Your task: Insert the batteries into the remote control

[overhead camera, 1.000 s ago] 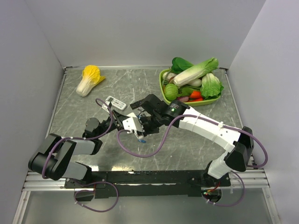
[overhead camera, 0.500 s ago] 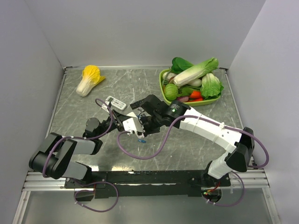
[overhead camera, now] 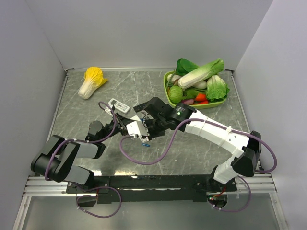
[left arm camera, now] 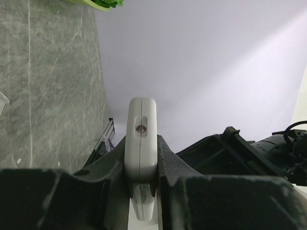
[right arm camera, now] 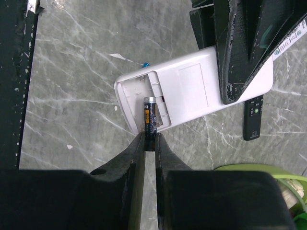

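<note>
The remote control (right arm camera: 192, 91) lies back up with its battery bay open; its white back shows in the top view (overhead camera: 135, 127). My left gripper (left arm camera: 141, 163) is shut on the remote's edge (left arm camera: 141, 139) and holds it. My right gripper (right arm camera: 150, 141) is shut on a black battery (right arm camera: 150, 122), whose silvery end points into the open bay at the remote's end. In the top view both grippers, left (overhead camera: 127, 125) and right (overhead camera: 146, 130), meet at the remote. A blue battery (overhead camera: 146, 143) lies on the table just beside the remote, also seen in the right wrist view (right arm camera: 144, 64).
A slim black remote (right arm camera: 253, 117) lies beside the big one. A smaller white remote (overhead camera: 119, 105) lies behind the left gripper. A green basket (overhead camera: 166, 88) of vegetables stands at the back right, a yellow cabbage (overhead camera: 92, 81) at the back left. Walls close three sides.
</note>
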